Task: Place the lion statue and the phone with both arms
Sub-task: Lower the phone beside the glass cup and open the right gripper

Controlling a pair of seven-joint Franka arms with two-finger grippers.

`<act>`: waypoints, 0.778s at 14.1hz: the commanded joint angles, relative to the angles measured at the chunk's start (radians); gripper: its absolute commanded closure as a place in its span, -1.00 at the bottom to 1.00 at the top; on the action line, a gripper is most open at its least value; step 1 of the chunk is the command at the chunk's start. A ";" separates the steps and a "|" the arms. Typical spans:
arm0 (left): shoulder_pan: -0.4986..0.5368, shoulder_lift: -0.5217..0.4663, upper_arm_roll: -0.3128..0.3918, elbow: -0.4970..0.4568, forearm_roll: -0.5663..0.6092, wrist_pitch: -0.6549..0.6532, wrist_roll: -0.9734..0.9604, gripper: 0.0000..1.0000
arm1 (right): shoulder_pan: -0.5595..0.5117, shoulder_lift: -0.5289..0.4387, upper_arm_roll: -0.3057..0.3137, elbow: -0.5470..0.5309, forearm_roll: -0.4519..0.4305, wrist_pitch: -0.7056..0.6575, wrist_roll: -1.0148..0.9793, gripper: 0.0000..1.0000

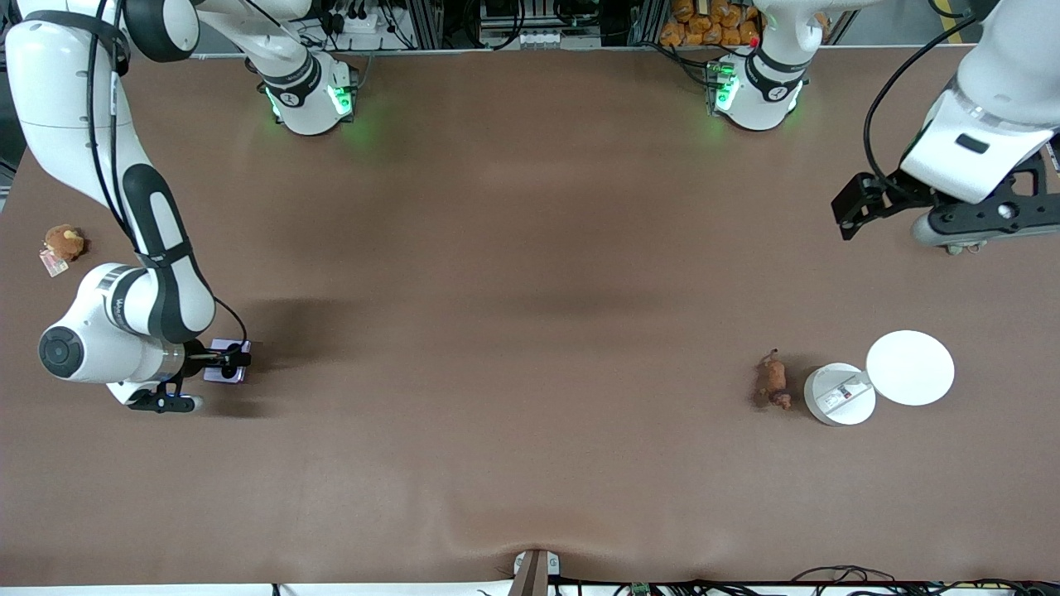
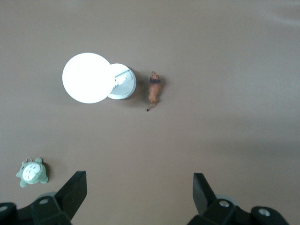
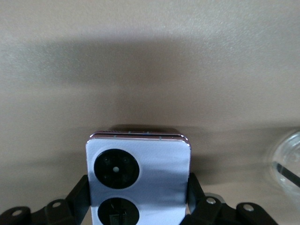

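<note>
The lavender phone point(image 1: 225, 372) lies low at the table, toward the right arm's end. My right gripper point(image 1: 228, 361) is shut on it. In the right wrist view the black fingers point(image 3: 80, 193) press both sides of the phone point(image 3: 145, 157), whose two round black lenses face up. The reddish-brown lion statue point(image 1: 773, 381) lies on the table toward the left arm's end, beside a small white disc. My left gripper point(image 1: 850, 212) hangs high in the air, open and empty. In the left wrist view point(image 2: 139, 194) the lion point(image 2: 154, 90) lies well below it.
A small white round disc with a label point(image 1: 840, 395) and a larger white disc point(image 1: 910, 367) lie next to the lion. A brown plush with a tag point(image 1: 63, 242) sits near the right arm's table edge. A grey-green plush point(image 2: 33, 171) shows in the left wrist view.
</note>
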 commanded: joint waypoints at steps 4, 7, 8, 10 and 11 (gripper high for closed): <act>-0.137 -0.089 0.237 -0.038 -0.107 -0.076 0.138 -1.00 | -0.015 -0.008 0.018 -0.021 -0.012 0.017 -0.011 -0.99; -0.150 -0.134 0.285 -0.088 -0.127 -0.082 0.171 -1.00 | -0.009 -0.014 0.020 0.022 -0.012 -0.012 -0.018 -1.00; -0.148 -0.148 0.285 -0.102 -0.127 -0.082 0.178 -1.00 | -0.009 -0.017 0.021 0.052 -0.009 -0.064 -0.018 -1.00; -0.147 -0.177 0.287 -0.141 -0.127 -0.082 0.178 -1.00 | 0.001 -0.017 0.023 0.152 -0.005 -0.211 -0.017 -1.00; -0.147 -0.189 0.288 -0.159 -0.127 -0.077 0.178 -1.00 | 0.009 -0.019 0.024 0.219 -0.005 -0.292 -0.015 -1.00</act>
